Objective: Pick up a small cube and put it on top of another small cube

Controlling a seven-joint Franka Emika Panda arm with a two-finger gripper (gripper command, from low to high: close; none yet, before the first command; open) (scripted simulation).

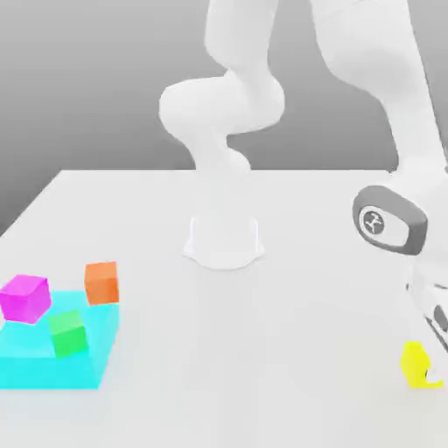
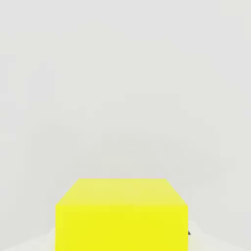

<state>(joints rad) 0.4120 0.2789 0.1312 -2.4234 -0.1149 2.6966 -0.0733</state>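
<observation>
Pale tabletop [image 1: 262, 350] stretches before you, with the yellow cube [image 1: 415, 364] at the exterior view's right, gripped between the fingers of your gripper [image 1: 432, 376]. You look to be at the grasp; next, lift straight up before carrying it to another cube.

The table [image 1: 224, 350] looks smooth, the arm [image 1: 219, 105] glossy.
</observation>
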